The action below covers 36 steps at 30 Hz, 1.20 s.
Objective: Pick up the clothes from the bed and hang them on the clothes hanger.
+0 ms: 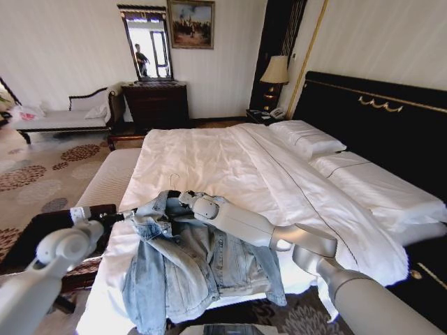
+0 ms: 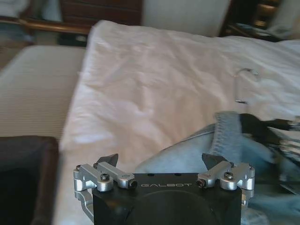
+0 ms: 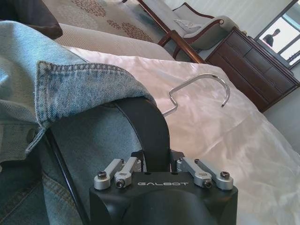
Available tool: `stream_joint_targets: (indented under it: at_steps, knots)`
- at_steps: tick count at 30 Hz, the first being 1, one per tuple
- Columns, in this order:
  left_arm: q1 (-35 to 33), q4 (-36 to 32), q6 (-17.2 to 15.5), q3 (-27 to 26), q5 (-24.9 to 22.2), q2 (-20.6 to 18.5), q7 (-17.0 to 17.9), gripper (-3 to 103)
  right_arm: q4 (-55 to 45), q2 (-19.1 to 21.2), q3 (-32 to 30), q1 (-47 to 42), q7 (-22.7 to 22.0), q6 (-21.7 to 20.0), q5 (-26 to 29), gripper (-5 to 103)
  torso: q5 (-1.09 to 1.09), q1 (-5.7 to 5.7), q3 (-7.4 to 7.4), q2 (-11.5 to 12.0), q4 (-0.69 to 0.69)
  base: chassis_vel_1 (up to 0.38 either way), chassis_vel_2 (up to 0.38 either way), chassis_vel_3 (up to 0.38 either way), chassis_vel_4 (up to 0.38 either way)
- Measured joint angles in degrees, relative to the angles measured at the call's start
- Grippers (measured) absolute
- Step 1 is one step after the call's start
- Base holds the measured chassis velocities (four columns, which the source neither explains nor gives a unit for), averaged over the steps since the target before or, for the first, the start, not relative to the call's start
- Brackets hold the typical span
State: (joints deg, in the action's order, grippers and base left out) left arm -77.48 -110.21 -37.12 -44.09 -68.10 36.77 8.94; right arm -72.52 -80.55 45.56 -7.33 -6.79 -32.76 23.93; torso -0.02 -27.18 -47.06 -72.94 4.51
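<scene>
Right gripper (image 3: 159,165) clamps the clothes hanger (image 3: 149,125) at the jacket's collar

The denim jacket (image 1: 192,269) lies crumpled on the bed (image 1: 230,164), at its foot edge; hanger's black shoulder pinched between the right fingers, metal hook resting on the sheet; left gripper (image 2: 159,165) hovers beside the jacket, jaws spread wide, empty.

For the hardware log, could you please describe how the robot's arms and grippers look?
Both arms have smooth, rounded light grey shells; the left arm shows a ball-like joint. Each gripper, left gripper and right gripper, has a black body marked GALBOT, silver metal linkages with dark screws, and black fingertips.
</scene>
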Motion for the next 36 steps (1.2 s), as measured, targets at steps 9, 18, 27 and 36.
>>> stream_joint_targets:
  at_steps: [9, 18, 27, 36]
  knots:
    - [2.8, 9.0, -4.1, -1.3, -14.4, -6.8, -11.4, 100, -1.2, 0.8, 0.0, 0.0, -0.4, -0.2, 0.8, 28, 0.00, 0.00, 0.00, 0.0, -0.01, 0.000, 0.000, 0.000, 0.000]
    - [6.9, 15.4, -5.3, 3.9, -12.4, -12.0, -20.0, 100, -2.4, 1.5, -0.4, 0.0, -1.0, -0.4, 2.5, 28, 0.01, 0.00, 0.00, 0.0, 0.00, 0.000, 0.000, 0.000, 0.000]
    - [12.6, 18.5, -2.4, 15.1, -2.1, -17.1, -30.8, 100, -4.3, 2.7, -0.6, 0.4, 0.0, 0.4, 3.9, 28, 0.01, 0.00, 0.01, 0.0, 0.00, 0.000, 0.000, 0.000, 0.000]
    - [15.9, 21.7, 1.4, 19.4, 6.2, -20.4, -38.8, 100, -5.8, 3.5, 0.1, 0.4, 1.1, 1.5, 4.3, 28, 0.02, 0.01, 0.01, 0.0, -0.01, 0.000, 0.000, 0.000, 0.000]
